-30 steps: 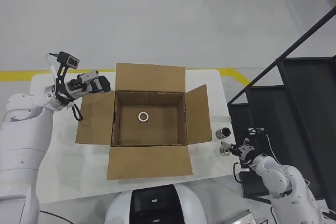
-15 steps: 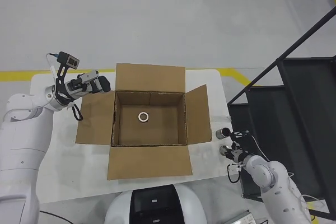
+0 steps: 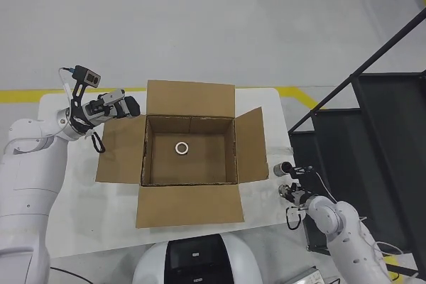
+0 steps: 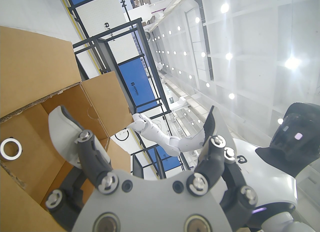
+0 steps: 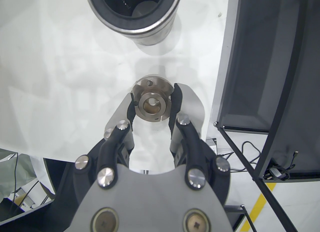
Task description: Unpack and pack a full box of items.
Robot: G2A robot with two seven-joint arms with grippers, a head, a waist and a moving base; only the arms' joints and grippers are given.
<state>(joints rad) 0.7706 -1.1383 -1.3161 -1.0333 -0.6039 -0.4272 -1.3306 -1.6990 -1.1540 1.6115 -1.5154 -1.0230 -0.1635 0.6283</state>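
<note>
My white table (image 3: pixel 99 213) carries an open cardboard box (image 3: pixel 190 207) in its middle, with all four flaps spread outward over the tabletop. Right of the box, near the table's right edge, a metal sleeve (image 3: pixel 282 169) stands on end, its dark bore facing up. Just beside it, toward the front edge, is a small flanged metal hub (image 5: pixel 152 102).

The box (image 3: pixel 190 160) is plain brown cardboard holding a white ring (image 3: pixel 182 148), on a white table (image 3: pixel 78 206). To its right, the cylinder (image 5: pixel 135 5) is silver with a black lining, and the nearer flanged bushing (image 5: pixel 151 104) is dull steel grey. A yellow stripe (image 3: pixel 14 96) crosses the grey floor (image 3: pixel 199 42) at the far side; the right-hand rack (image 3: pixel 390 121) is black.
</note>
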